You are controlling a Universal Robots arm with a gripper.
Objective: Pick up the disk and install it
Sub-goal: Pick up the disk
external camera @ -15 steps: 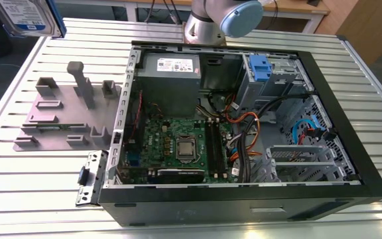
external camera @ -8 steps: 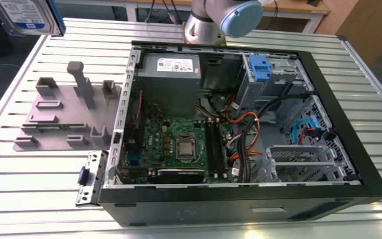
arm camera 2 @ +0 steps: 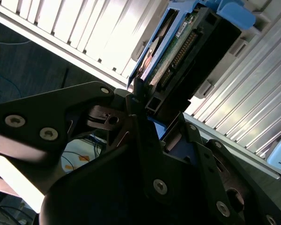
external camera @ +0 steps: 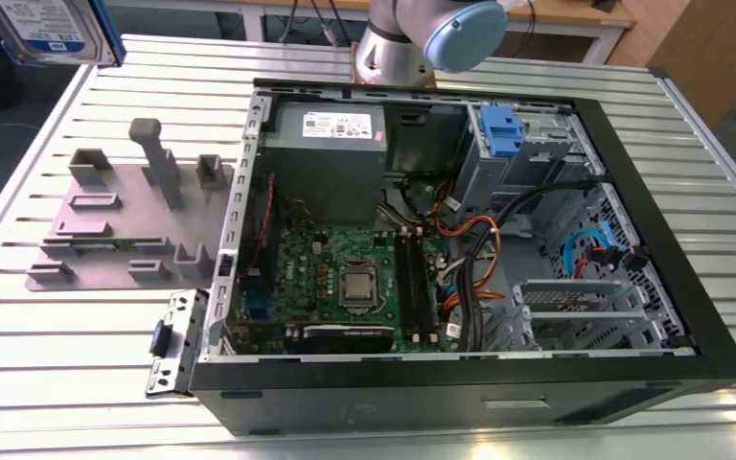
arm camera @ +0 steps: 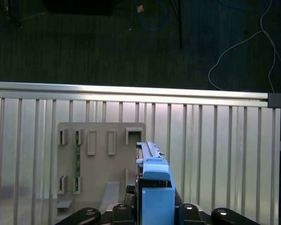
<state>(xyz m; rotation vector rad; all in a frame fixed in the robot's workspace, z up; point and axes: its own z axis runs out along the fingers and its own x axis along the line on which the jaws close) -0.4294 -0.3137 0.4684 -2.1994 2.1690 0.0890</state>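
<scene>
The slatted table point(external camera: 675, 115) carries the open computer case point(external camera: 471, 383), with the grey stand point(external camera: 126, 230) at its nine o'clock in the exterior view. The disk point(external camera: 46, 27) appears lifted off the table, between the stand's eleven and twelve o'clock, well apart from the case. In the first wrist view the gripper point(arm camera: 154, 210) clamps narrowly on the disk's blue frame, whose long axis points straight out from the fingers. The case's drive cage point(external camera: 521, 144) lies between the disk's three and four o'clock.

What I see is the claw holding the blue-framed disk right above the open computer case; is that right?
Not quite. The claw does hold the blue-framed disk, but above the slatted table near the grey stand, not above the open computer case. The first wrist view shows this.
</scene>
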